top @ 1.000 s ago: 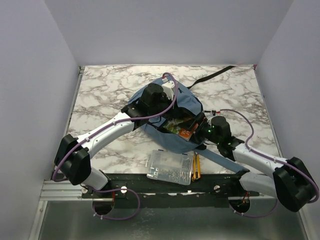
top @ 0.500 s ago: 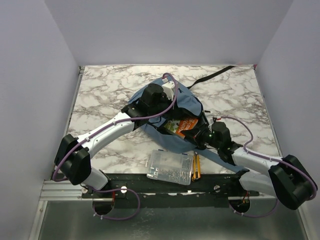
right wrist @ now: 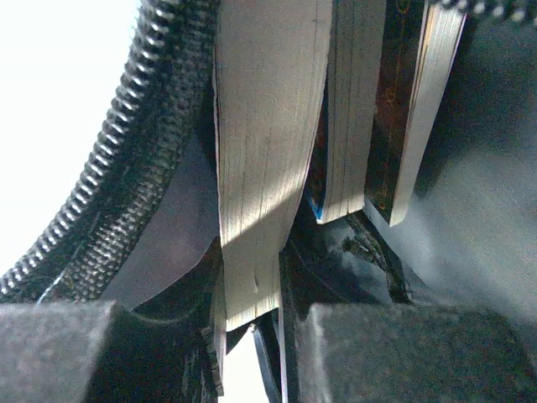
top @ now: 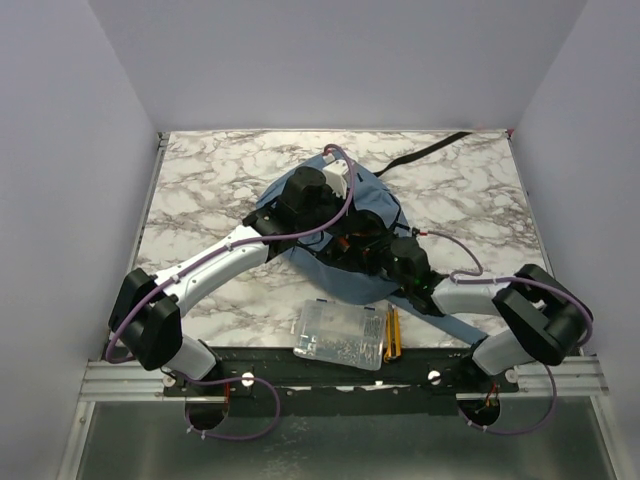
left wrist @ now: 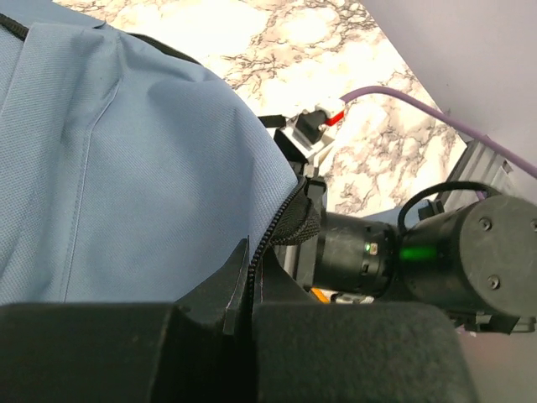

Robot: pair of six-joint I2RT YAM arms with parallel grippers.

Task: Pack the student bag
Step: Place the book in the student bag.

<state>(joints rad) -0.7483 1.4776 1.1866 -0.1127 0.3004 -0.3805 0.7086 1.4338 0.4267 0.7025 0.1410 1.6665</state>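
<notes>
The student bag lies mid-table, blue-grey, its mouth facing the arms. My left gripper sits at that mouth. In the left wrist view it is shut on the bag's black zipper edge, holding it up beside the blue fabric. My right gripper is deep inside the bag, so from above only its wrist shows. A book's pale page block stands between its fingers, which close against it. Two more books stand beside it.
A clear plastic case and yellow-orange pencils lie at the table's near edge, between the arm bases. A black strap trails from the bag toward the far right corner. Grey walls enclose the marble table.
The right arm has pushed forward and left into the bag's mouth and its jaws have narrowed. The orange book cover is now mostly hidden from above. The left arm has held still.
</notes>
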